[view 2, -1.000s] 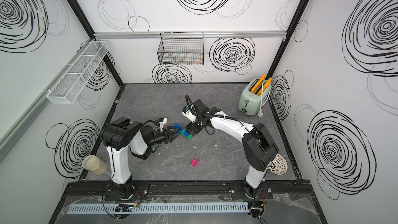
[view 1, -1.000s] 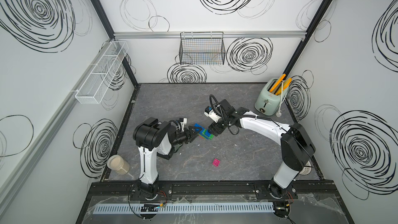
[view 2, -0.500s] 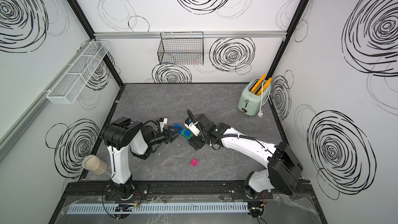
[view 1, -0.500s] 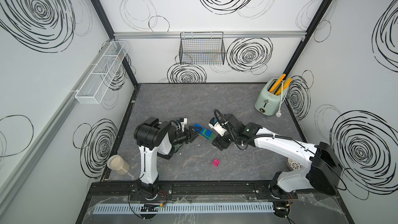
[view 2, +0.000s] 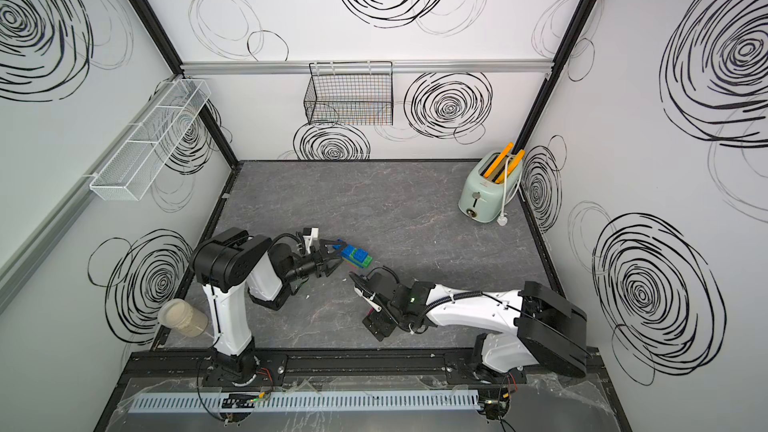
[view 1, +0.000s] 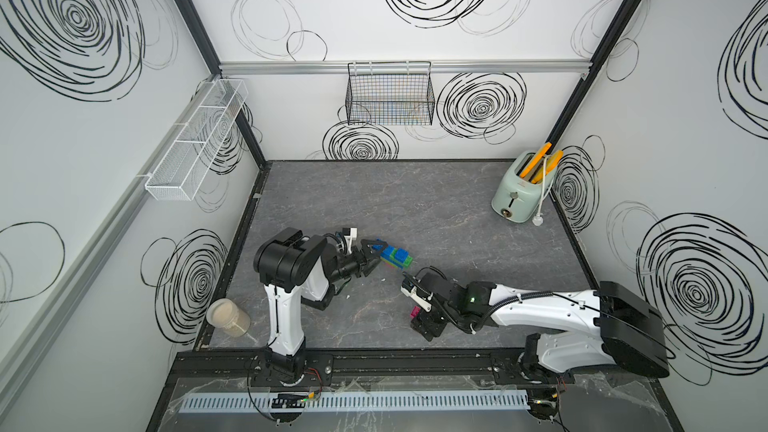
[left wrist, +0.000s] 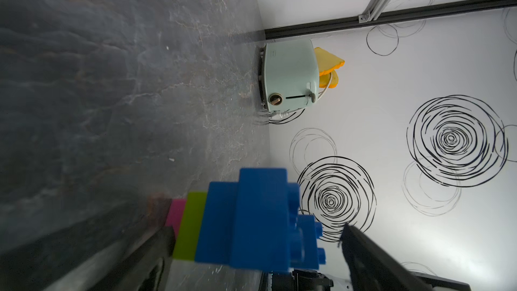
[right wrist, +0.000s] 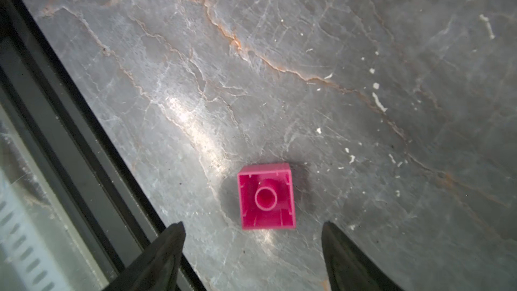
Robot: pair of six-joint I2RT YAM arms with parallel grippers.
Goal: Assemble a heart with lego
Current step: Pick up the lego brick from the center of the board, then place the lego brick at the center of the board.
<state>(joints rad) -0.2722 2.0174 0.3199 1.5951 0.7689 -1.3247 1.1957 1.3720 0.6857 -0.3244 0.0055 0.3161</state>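
While the half-built heart (view 1: pixel 395 258) of chunky blue, green and lime plastic bricks sits near the middle of the surface, pink tip to the left and studs to the right in the left wrist view, the left gripper (view 1: pixel 375 253) stands spread around its near end. A gap shows between one finger and the blue studs, so I read no pinch. One blue lobe is on; the pink one looks missing.

And there it is: a small square pink plastic brick (right wrist: pixel 267 195) lies alone near the front edge of the dark grey marbled surface (view 1: pixel 415 201), hollow underside up. The right gripper (right wrist: pixel 253 223) hovers just over it, fingers apart on either side, touching nothing.

So the step is fetching that lobe. Next move, as I judge it: drop, close on two opposite walls, lift, then turn it studs-up before pressing it beside the blue lobe, with the heart steadied.

Watch the black front rail (right wrist: pixel 84 124) close by one finger. Open room lies between brick and heart. The mint-green toaster (view 1: pixel 517 189) in the back right corner and the beige-filled jar (view 1: pixel 228 317) by the front left corner sit well apart.
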